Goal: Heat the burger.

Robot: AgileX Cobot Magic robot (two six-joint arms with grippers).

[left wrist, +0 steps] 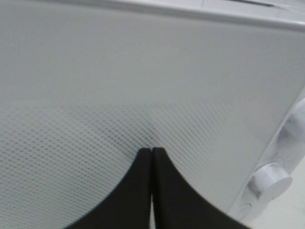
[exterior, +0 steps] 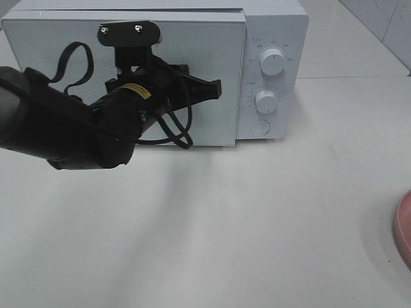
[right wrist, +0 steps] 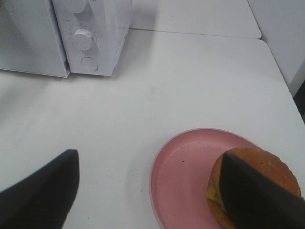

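Observation:
The burger (right wrist: 267,162), with a golden-brown bun and a bit of yellow and green at its side, sits on a pink plate (right wrist: 181,176) on the white table. My right gripper (right wrist: 148,160) hangs open above it; one finger (right wrist: 257,200) covers part of the burger and the other stands well off to the side. The white microwave (exterior: 273,25) stands at the back with its door (exterior: 64,38) slightly ajar. In front of that door my left gripper (exterior: 215,88) is shut on nothing, its tips (left wrist: 151,151) right at the door's dotted panel.
Two knobs (exterior: 273,62) (exterior: 265,101) and a round button (exterior: 260,127) are on the microwave's right panel. Only the pink plate's rim (exterior: 404,231) shows at the far right edge of the high view. The table's seam runs behind the plate.

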